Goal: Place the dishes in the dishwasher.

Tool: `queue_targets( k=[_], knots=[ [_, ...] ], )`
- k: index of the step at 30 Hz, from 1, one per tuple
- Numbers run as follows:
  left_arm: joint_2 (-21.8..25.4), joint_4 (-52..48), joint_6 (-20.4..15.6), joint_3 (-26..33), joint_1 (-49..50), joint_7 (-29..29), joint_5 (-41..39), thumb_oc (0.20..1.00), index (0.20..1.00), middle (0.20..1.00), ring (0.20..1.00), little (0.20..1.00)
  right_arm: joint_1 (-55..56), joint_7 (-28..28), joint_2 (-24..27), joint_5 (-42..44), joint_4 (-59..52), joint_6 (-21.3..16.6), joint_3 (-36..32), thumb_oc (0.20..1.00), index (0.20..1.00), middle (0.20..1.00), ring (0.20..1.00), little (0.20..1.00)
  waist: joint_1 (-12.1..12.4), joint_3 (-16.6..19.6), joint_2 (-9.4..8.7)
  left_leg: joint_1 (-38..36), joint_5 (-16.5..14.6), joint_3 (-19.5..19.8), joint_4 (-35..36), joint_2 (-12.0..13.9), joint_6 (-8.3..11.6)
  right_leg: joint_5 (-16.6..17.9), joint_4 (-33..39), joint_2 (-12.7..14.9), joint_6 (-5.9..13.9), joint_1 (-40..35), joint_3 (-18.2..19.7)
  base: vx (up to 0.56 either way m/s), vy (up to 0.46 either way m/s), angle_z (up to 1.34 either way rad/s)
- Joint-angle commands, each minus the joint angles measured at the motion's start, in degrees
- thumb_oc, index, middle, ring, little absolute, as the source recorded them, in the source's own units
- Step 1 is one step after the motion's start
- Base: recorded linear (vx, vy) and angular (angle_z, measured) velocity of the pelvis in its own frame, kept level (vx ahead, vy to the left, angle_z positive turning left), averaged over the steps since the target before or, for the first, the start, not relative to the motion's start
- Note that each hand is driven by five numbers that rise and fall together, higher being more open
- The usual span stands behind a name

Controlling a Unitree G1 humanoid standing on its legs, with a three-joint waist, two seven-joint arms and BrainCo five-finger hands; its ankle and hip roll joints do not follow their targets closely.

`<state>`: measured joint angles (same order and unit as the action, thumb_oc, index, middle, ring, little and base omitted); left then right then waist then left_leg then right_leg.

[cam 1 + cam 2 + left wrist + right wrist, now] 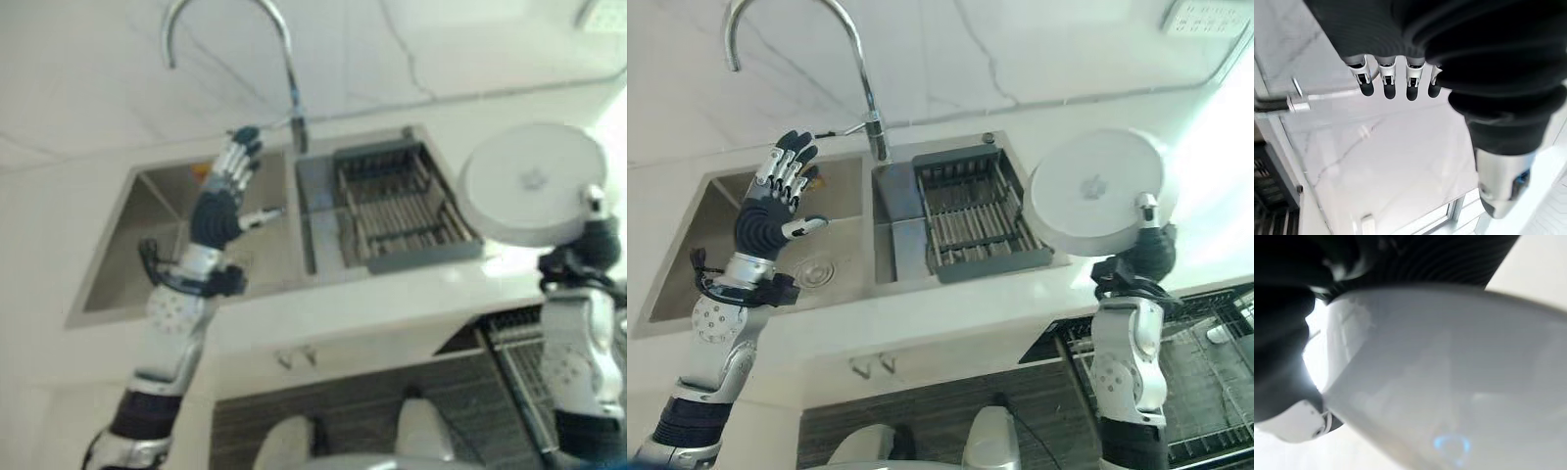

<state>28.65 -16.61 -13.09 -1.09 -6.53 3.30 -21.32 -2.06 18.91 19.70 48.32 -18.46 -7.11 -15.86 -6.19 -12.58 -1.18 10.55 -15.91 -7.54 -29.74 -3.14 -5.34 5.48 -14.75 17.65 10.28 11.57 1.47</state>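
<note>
Right hand point(1138, 257): you grip the white plate point(1095, 191) bottom up, ready for the dishwasher rack point(1205, 367).
Left hand point(774, 208): released, raised over the sink point(686, 257).

The sink point(666, 284) takes the middle left of the head view, set in the countertop point(950, 313). The faucet point(857, 59) rises behind it toward the upper left. A drying rack point(970, 215) sits in the sink's right part. The left hand point(774, 211) hangs above the left basin. At the right, the right hand point(1146, 250) carries a plate point(1095, 191) above the countertop. The dishwasher rack point(1215, 362) lies in the lower right corner, below the countertop's edge.
</note>
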Motion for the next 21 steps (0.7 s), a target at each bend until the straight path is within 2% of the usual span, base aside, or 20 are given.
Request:
queue_targets(
  k=[1,2,3,5,7,8,9,12,15,18,19,20,21],
  knots=[
    [4.22,-7.15,-3.05,2.10,3.26,-0.48,1.08,1.000,1.000,1.000,1.000,1.000,-5.55,0.73,2.84,-0.83,0.89,-5.99,-0.16,0.200,0.200,0.200,0.200,0.200,1.48,2.39,-0.43,-9.50,-0.18,2.61,12.56,3.55,6.51,-0.51,-2.43,-3.00,1.46,2.83,-8.59,-0.21,0.184,-0.39],
    [4.70,-7.30,-3.38,2.10,3.14,-0.82,0.89,1.000,1.000,1.000,1.000,1.000,-5.81,0.74,3.20,-0.39,1.35,-6.68,-0.10,0.200,0.200,0.200,0.200,0.200,1.95,2.25,-0.38,-9.09,0.19,2.38,12.56,3.64,6.16,-0.38,-2.43,-3.56,1.23,1.73,-10.61,-0.31,0.208,-0.87],
    [5.08,-7.59,-3.87,1.59,2.55,-1.97,1.36,1.000,1.000,1.000,1.000,1.000,-6.05,0.14,3.78,0.79,2.04,-7.99,-0.04,0.200,0.200,0.200,0.200,0.200,2.29,1.97,0.38,-8.32,0.99,2.27,12.56,4.29,5.45,-1.46,-2.43,-5.74,0.27,-0.46,-12.60,-0.31,0.157,-1.09],
    [4.86,-7.98,-4.45,0.37,1.27,-3.32,2.93,1.000,1.000,1.000,1.000,1.000,-6.43,0.92,4.78,0.08,2.26,-11.14,-0.14,0.200,0.200,0.200,0.200,0.200,3.43,1.66,1.84,-6.50,2.50,1.54,12.56,5.99,4.80,-3.36,-2.43,-7.58,-1.64,-5.65,-15.73,-0.33,0.108,-0.81],
    [4.59,-7.64,-4.07,-0.81,-0.52,-4.00,4.41,1.000,1.000,1.000,1.000,1.000,-7.19,1.80,4.90,-1.17,2.01,-12.82,0.02,0.200,0.200,0.200,0.200,0.200,4.09,1.72,1.82,-5.40,3.29,0.91,12.56,6.57,4.88,-5.17,-2.43,-7.46,-1.97,-8.08,-15.76,-0.23,-0.063,-0.72],
    [4.53,-7.83,-2.79,-1.80,-1.95,-4.30,4.62,1.000,1.000,1.000,1.000,1.000,-7.25,3.45,4.81,-3.22,0.35,-14.11,0.10,0.200,0.200,0.200,0.200,0.200,4.74,2.51,1.07,-4.41,3.70,0.97,12.56,6.22,5.26,-8.57,-2.43,-5.87,-1.58,-9.80,-13.81,-0.17,-0.188,-0.77],
    [4.59,-8.03,-2.30,-1.85,-2.16,-4.11,4.35,1.000,1.000,1.000,1.000,1.000,-6.89,3.73,4.67,-3.77,-0.55,-14.32,0.05,0.200,0.200,0.200,0.200,0.200,5.11,2.88,0.74,-4.26,3.72,0.94,12.56,6.13,5.57,-9.37,-2.43,-4.53,-1.30,-9.81,-13.33,-0.17,-0.254,-0.76],
    [4.84,-9.02,-1.26,-1.62,-1.71,-3.80,4.22,1.000,1.000,1.000,1.000,1.000,-6.28,3.75,3.58,-5.38,-2.91,-13.60,0.93,0.200,0.200,0.200,0.200,0.200,6.09,3.83,0.20,-4.38,3.56,-0.29,12.56,7.66,7.35,-8.07,-2.43,1.98,0.79,-8.33,-13.84,-0.11,-0.329,-1.45],
    [4.77,-9.50,-0.45,-1.53,-1.95,-3.51,4.53,1.000,1.000,1.000,1.000,1.000,-5.88,3.93,2.53,-7.26,-4.33,-13.68,2.14,0.200,0.200,0.200,0.200,0.200,5.26,4.16,-0.09,-5.20,2.90,-0.16,12.56,9.81,8.91,-6.03,-2.43,5.05,2.46,-5.10,-10.64,-0.05,-0.506,-0.83],
    [4.55,-9.62,-0.62,-1.24,-1.46,-3.10,4.43,1.000,1.000,1.000,1.000,1.000,-5.43,3.85,2.30,-8.70,-5.83,-14.18,1.95,0.200,0.200,0.200,0.200,0.200,4.29,4.08,-0.18,-5.63,2.57,0.31,12.56,11.79,9.88,-6.39,-2.43,4.28,2.72,-3.62,-7.74,0.00,-0.482,-0.37],
    [4.43,-9.74,-0.77,-0.70,-0.87,-2.82,4.22,1.000,1.000,1.000,1.000,1.000,-5.17,3.23,2.52,-9.59,-6.58,-14.71,1.52,0.200,0.200,0.200,0.200,0.200,4.29,4.05,-0.17,-5.62,2.98,0.69,12.56,13.36,10.49,-7.39,-2.43,3.63,3.00,-3.57,-7.70,0.00,-0.648,0.23],
    [4.14,-9.77,-1.22,-0.39,-0.02,-3.21,4.07,1.000,1.000,1.000,1.000,1.000,-5.73,2.84,3.28,-9.91,-6.70,-15.01,1.39,0.200,0.200,0.200,0.200,0.200,4.52,3.95,-0.08,-5.59,4.21,0.10,12.56,15.80,11.46,-8.17,-2.43,3.42,3.20,-3.49,-9.20,0.02,-0.742,0.32],
    [3.84,-9.60,-1.36,-0.39,0.70,-3.79,3.68,1.000,1.000,1.000,1.000,1.000,-6.36,2.63,3.85,-9.26,-6.39,-15.44,1.75,0.200,0.200,0.200,0.200,0.200,4.38,3.92,0.11,-5.44,5.28,0.25,12.56,17.90,12.40,-9.54,-2.43,1.73,3.14,-3.35,-8.92,0.04,-0.635,0.15]
  ],
)
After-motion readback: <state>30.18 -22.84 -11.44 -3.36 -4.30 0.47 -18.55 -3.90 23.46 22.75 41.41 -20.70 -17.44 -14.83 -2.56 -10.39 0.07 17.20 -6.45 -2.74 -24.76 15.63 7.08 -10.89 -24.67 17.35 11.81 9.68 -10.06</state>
